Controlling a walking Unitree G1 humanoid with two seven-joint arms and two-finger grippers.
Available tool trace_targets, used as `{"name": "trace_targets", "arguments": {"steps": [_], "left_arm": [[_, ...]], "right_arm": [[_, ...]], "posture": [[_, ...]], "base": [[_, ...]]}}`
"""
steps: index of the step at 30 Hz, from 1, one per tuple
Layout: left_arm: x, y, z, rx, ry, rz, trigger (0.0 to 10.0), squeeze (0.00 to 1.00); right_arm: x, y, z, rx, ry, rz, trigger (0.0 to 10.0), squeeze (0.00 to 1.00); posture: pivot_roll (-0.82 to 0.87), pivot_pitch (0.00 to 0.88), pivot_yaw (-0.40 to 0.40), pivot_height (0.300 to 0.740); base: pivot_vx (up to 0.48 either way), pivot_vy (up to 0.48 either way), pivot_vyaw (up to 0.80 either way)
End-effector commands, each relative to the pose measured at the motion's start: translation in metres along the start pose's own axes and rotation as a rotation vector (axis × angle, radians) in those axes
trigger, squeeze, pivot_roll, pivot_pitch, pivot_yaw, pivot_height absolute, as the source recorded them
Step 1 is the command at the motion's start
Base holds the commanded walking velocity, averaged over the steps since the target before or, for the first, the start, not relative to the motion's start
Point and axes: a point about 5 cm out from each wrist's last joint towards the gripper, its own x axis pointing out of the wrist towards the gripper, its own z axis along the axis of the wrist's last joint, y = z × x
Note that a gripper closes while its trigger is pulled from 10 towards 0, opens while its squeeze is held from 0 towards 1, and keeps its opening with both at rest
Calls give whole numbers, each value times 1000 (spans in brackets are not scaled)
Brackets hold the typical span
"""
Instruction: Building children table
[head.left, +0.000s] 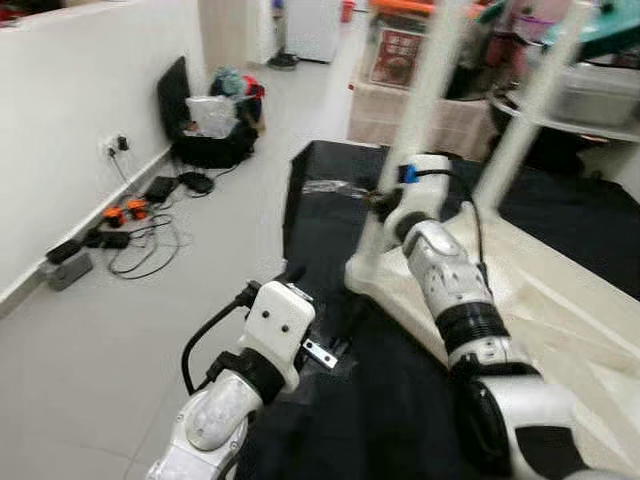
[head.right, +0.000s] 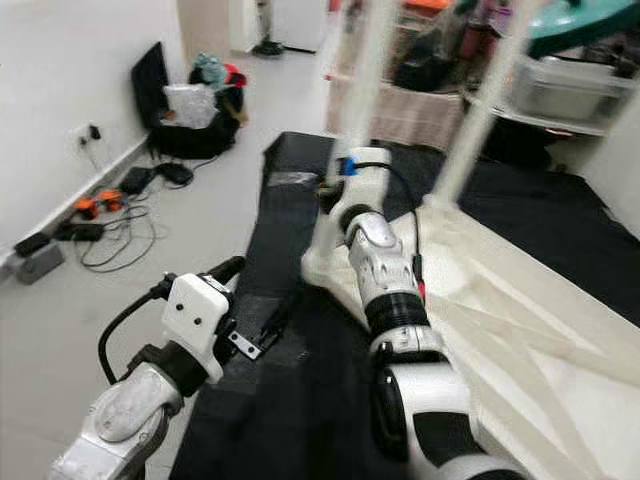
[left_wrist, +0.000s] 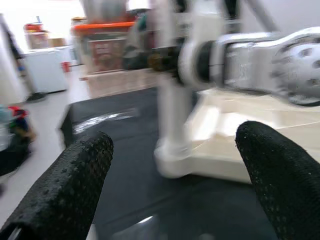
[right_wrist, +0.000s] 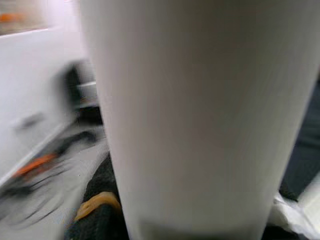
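The right hand (head.left: 385, 205) is against the upright table leg (head.left: 425, 90); its grip cannot be made out. The left hand (left_wrist: 175, 185), fingers wide and empty, faces that leg from farther off.

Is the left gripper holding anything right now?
No, the left gripper is wide open, its two black fingers spread with only the black mat between them.

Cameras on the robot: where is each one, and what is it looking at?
Left eye view: on the head, looking down at the upside-down white table on a black mat; both silver arms show.
Right eye view: beside it, same scene from slightly further right.
Left wrist view: on the left arm, looking along the open left pincer at the table leg and the right arm.
Right wrist view: on the right arm, pressed close against that same white leg.
Both wrist views share the leg.
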Motion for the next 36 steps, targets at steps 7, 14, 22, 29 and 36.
{"name": "trace_targets", "arguments": {"steps": [7, 14, 22, 29, 36], "left_arm": [[1, 0, -2, 3, 5, -3, 10000, 0], [1, -1, -3, 2, 8, -3, 10000, 0], [1, 0, -2, 1, 6, -3, 10000, 0], [1, 0, -2, 2, 5, -1, 10000, 0], [2, 0, -2, -2, 5, -4, 10000, 0]], "right_arm": [[-4, -8, -7, 53, 24, -206, 0, 0], [-8, 37, 8, 80, -49, 94, 10000, 1000], [-3, 56, 28, 59, 8, 649, 10000, 0], [-20, 41, 18, 1, 74, 1089, 10000, 0], [-29, 40, 1, 37, 143, 1278, 10000, 0]], "posture": [[98, 0, -120, 740], [98, 0, -120, 740], [91, 0, -116, 740], [94, 0, -113, 740], [103, 0, -111, 740]], "base": [[0, 0, 0], [0, 0, 0], [0, 0, 0], [0, 0, 0], [0, 0, 0]]}}
